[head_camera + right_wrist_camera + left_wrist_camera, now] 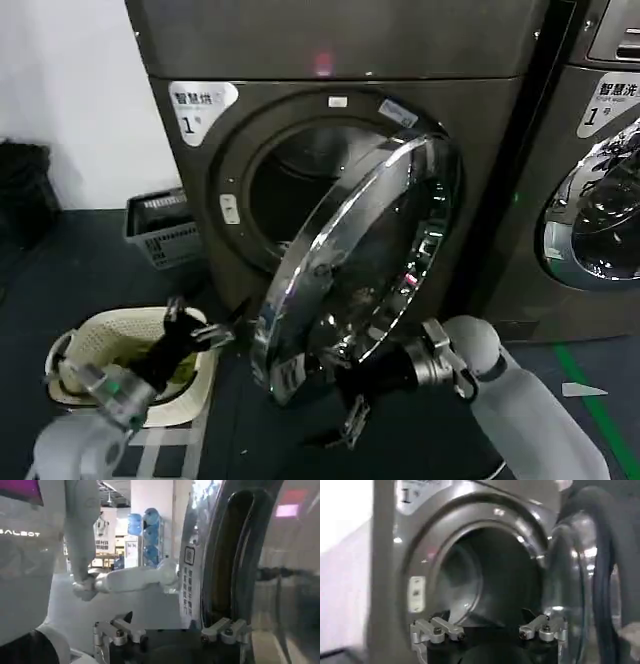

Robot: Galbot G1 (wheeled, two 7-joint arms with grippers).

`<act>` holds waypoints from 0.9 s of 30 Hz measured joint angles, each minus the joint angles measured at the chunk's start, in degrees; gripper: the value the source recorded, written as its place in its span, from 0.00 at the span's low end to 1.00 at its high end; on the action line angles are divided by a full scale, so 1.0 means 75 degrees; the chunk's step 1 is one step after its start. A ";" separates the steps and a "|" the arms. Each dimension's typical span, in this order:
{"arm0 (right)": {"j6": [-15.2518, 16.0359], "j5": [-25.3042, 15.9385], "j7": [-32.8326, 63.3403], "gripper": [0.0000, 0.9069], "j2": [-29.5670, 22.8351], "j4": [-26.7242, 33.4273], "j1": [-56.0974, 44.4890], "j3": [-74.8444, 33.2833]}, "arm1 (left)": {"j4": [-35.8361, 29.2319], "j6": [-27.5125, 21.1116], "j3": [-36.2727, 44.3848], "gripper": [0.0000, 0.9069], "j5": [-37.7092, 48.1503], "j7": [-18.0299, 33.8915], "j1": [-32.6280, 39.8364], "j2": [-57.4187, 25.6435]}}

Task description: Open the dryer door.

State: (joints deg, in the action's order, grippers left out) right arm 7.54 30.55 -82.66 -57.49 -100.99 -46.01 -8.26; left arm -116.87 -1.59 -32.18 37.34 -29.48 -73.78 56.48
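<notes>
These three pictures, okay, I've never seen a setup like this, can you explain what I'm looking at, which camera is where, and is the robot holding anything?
This is a two-armed robot facing a grey front-loading dryer. The wide picture comes from a camera on its head, looking forward and down. The dryer door, round with a shiny chrome rim, already stands swung partly open, so you can see into the dark drum.

The other two pictures come from cameras on the wrists. The left wrist view looks past the open left gripper into the drum; that gripper holds nothing. In the head view it hangs low over a cream laundry basket on the floor. The right wrist view shows the open right gripper close beside the door's edge; from the head view it sits near the door's lower rim, but I cannot tell whether it touches. A second grey machine stands to the right, door shut.
</notes>
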 joint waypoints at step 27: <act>-0.0208 0.0066 -0.0133 1.00 0.0597 0.0556 -0.1580 -0.3280 | 0.1339 0.0340 0.3420 1.00 0.0712 -0.0939 0.2368 -0.1021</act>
State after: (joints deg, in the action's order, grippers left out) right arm 5.98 31.05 -83.65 -53.01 -96.83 -57.86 -32.86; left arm -106.82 0.96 -6.53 42.67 -36.52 -56.02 48.83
